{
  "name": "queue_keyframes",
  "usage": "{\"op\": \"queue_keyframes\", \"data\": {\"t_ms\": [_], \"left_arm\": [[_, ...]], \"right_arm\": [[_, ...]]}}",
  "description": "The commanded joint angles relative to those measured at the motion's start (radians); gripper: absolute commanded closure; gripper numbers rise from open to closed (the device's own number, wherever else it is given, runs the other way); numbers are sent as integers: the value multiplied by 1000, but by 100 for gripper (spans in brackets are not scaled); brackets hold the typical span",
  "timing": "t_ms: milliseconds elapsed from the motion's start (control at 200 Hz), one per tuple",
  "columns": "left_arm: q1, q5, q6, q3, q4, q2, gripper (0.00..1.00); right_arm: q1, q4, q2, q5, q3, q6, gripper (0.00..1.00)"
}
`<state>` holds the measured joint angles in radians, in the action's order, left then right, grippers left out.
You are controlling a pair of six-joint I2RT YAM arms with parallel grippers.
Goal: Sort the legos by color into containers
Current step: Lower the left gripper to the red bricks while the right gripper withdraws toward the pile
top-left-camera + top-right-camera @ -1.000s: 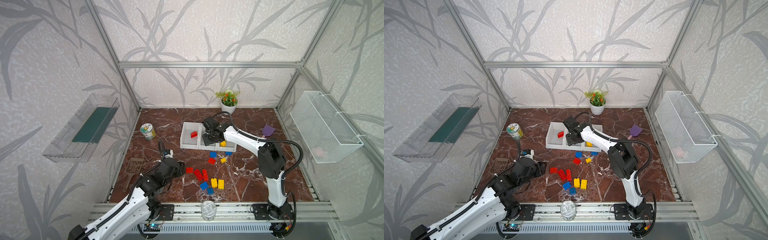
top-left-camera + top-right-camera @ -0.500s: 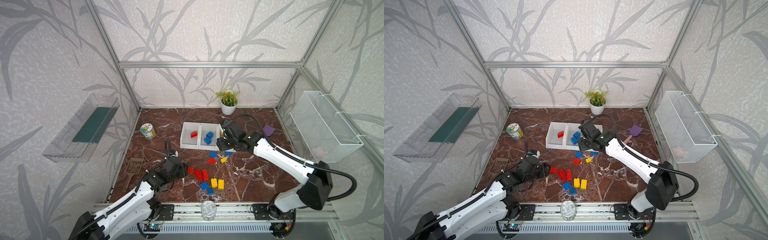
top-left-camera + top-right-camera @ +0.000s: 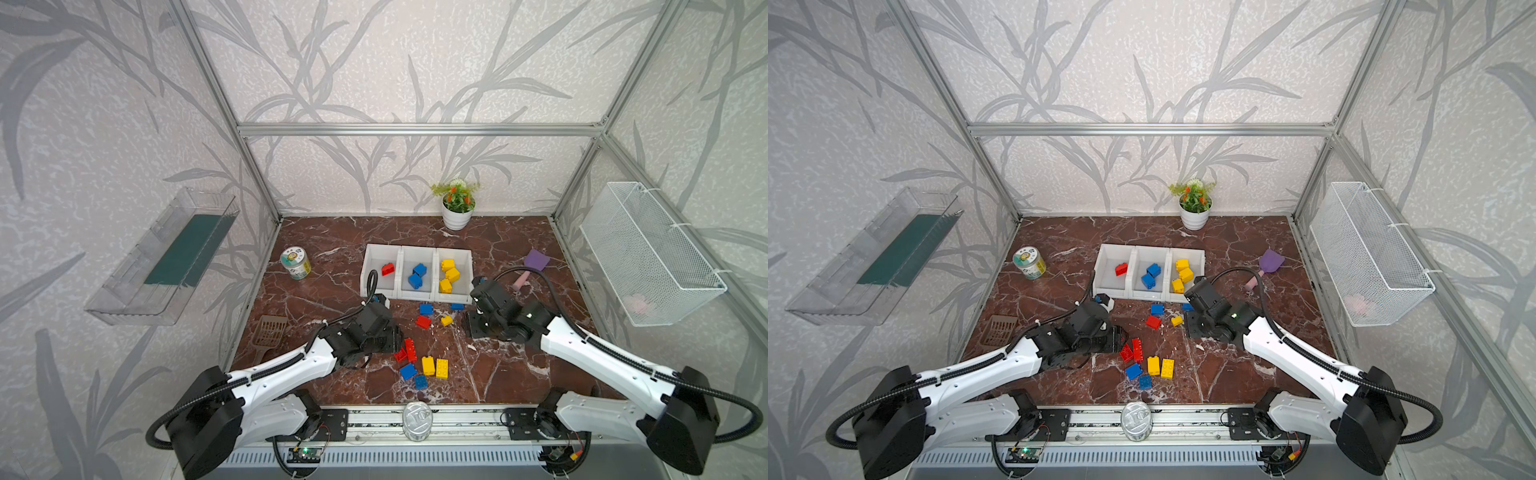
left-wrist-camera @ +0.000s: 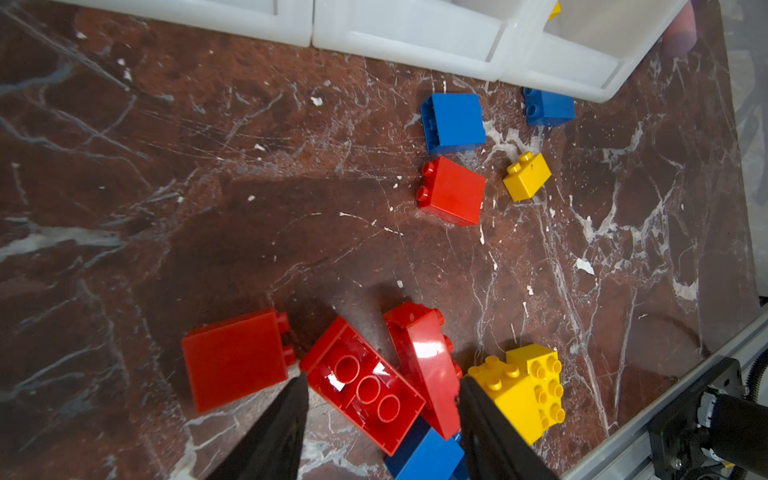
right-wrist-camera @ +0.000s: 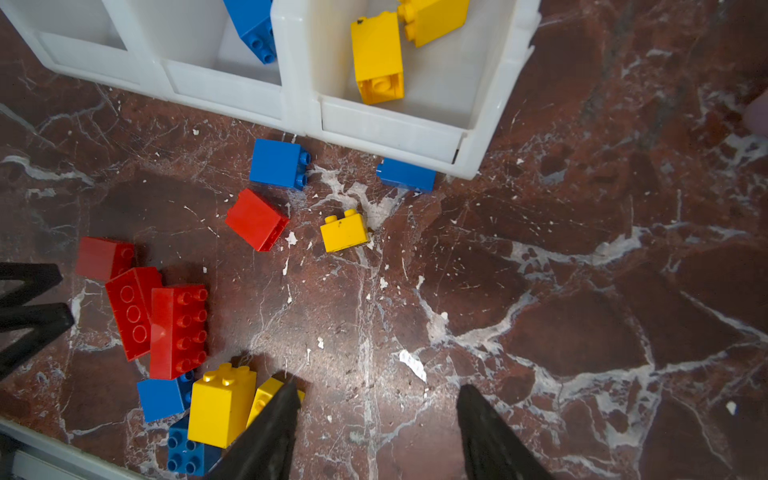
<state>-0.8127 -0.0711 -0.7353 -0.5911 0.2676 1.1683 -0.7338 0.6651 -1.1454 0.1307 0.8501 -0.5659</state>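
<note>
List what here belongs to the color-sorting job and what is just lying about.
Belongs to the job: loose legos, red, blue and yellow; sorted legos; three white containers.

Just lying about: labelled tin; potted plant; purple scoop; brown slotted scoop; clear tray; wire basket; metal can.

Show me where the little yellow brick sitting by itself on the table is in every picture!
Top view: the little yellow brick lies just in front of the containers.
Top view: same place, right of the red square brick.
Left wrist: the yellow brick lies beside the red one.
Right wrist: yellow beside red again.
Shared landmark: the red square brick.
</note>
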Motion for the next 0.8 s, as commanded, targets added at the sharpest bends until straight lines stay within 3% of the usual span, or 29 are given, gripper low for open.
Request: {"op": "queue_keyframes", "data": {"t_ms": [0, 795], "left_arm": [[-34, -32, 4, -55, -6, 55, 40], [-106, -51, 2, -228, 76, 294, 40]], "right_arm": [[-4, 19, 39, 31, -24, -35, 38], [2, -10, 201, 92, -168, -44, 37]]}}
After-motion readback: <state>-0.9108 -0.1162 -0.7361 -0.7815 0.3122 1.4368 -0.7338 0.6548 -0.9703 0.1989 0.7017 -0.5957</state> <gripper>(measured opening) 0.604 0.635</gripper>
